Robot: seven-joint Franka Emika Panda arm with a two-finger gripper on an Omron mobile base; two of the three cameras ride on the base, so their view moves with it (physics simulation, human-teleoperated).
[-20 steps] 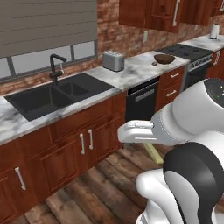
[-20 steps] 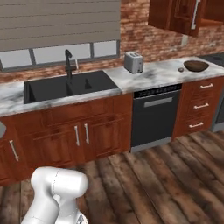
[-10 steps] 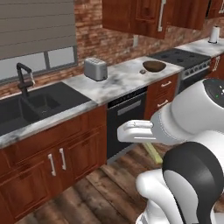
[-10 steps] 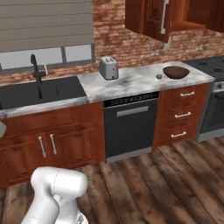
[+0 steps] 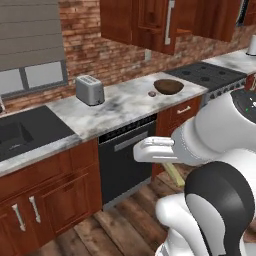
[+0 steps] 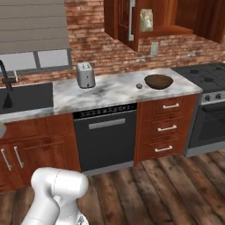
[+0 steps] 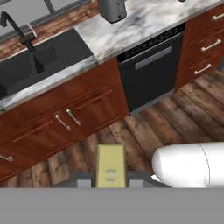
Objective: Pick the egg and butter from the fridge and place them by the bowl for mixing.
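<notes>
My gripper [image 7: 110,181] is shut on the butter [image 7: 110,166], a pale yellow-green stick that juts up between the finger tips over the wooden floor. An end of the butter [image 5: 174,175] pokes out under the arm in the left base view. The dark brown wooden bowl [image 5: 168,86] [image 6: 158,81] rests on the marble counter [image 6: 112,90], left of the stove. The egg [image 5: 152,93] [image 6: 139,86], a tiny brownish ball, lies on the counter just left of the bowl. The fridge is out of view.
A silver toaster [image 5: 90,90] [image 6: 85,74] stands on the counter left of the bowl. A black sink [image 6: 26,94] lies further left, a dishwasher [image 6: 105,136] sits under the counter, a stove [image 6: 206,77] is at the right. Wooden upper cabinets [image 6: 132,19] hang above.
The base has driven to the right along the counter, so the whole scene has shifted left; bowl and egg now sit nearer the middle. The arm keeps its pose with the butter held.
</notes>
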